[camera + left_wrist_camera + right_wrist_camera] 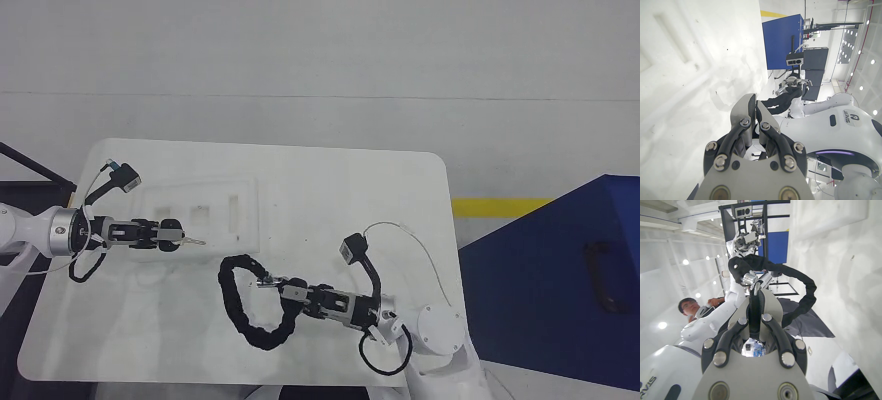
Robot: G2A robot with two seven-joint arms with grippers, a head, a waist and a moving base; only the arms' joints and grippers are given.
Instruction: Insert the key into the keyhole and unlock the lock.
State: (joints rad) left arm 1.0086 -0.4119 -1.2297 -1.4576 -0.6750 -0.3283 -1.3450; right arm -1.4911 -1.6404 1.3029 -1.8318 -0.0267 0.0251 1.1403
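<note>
1. Both claws are clamped. My left gripper (176, 238) pinches the key (196, 241), and my right gripper (280, 289) grips the metal head (264, 283) of the black cable lock (240, 312).
2. From above, the key's long axis runs 9 to 3, with the tip toward 3 o'clock, over the white foam tray (210, 195).
3. That head sits at roughly 4 o'clock from the key tip, near it but apart. Its keyhole end faces 9 to 10 o'clock, toward my left arm.
4. I judge the left arm should make the insertion by shifting toward 4 o'clock and matching the key's axis to the head's.
</note>
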